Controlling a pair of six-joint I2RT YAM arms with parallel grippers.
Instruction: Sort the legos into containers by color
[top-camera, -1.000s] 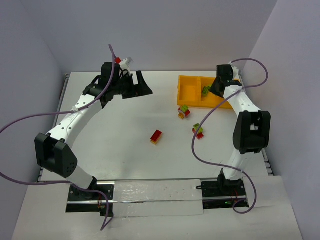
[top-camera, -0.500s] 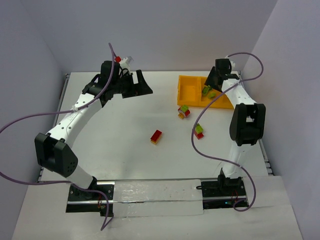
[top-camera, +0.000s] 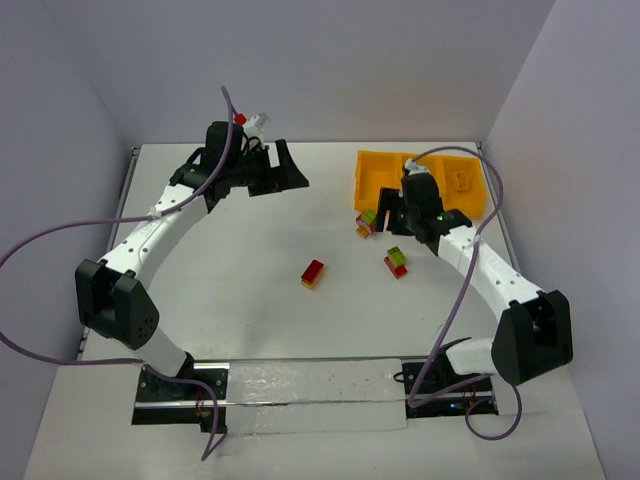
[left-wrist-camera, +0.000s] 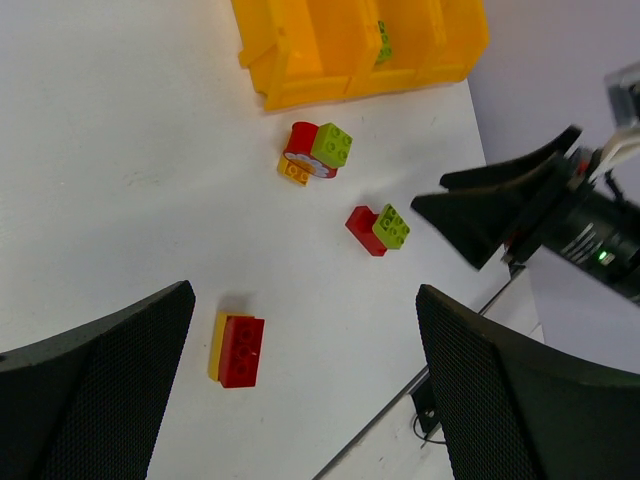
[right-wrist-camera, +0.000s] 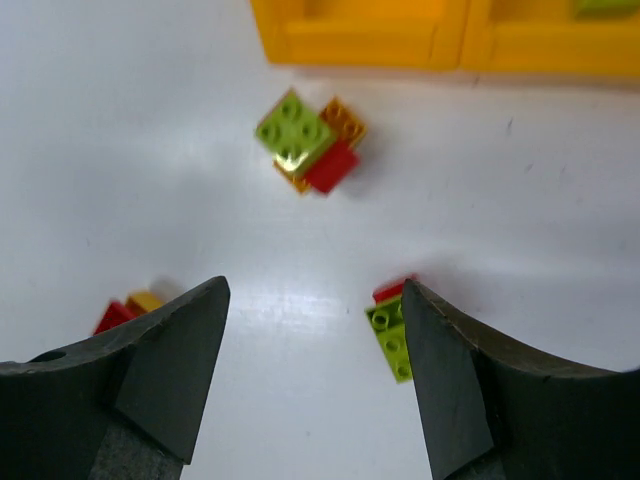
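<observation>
The orange-yellow container tray (top-camera: 374, 172) stands at the far right; a lime green lego (left-wrist-camera: 383, 42) lies in one of its compartments. On the table in front of it are a green, red and yellow lego cluster (top-camera: 367, 222), a green-on-red pair (top-camera: 397, 262) and a red-and-yellow pair (top-camera: 313, 273). My right gripper (top-camera: 392, 210) hangs open and empty just in front of the tray. In its wrist view, the cluster (right-wrist-camera: 308, 150) is ahead and the green-on-red pair (right-wrist-camera: 393, 325) is by its right finger. My left gripper (top-camera: 285, 170) is wide open and empty at the far left-centre, high above the table.
The right arm's purple cable (top-camera: 452, 300) loops over the table's right side. White walls close in the table at the back and both sides. A taped strip (top-camera: 310, 385) runs along the near edge between the arm bases.
The right arm has swung from over the tray down toward the near left, to the table in front of it, and its jaws have opened. The left arm has barely moved.
</observation>
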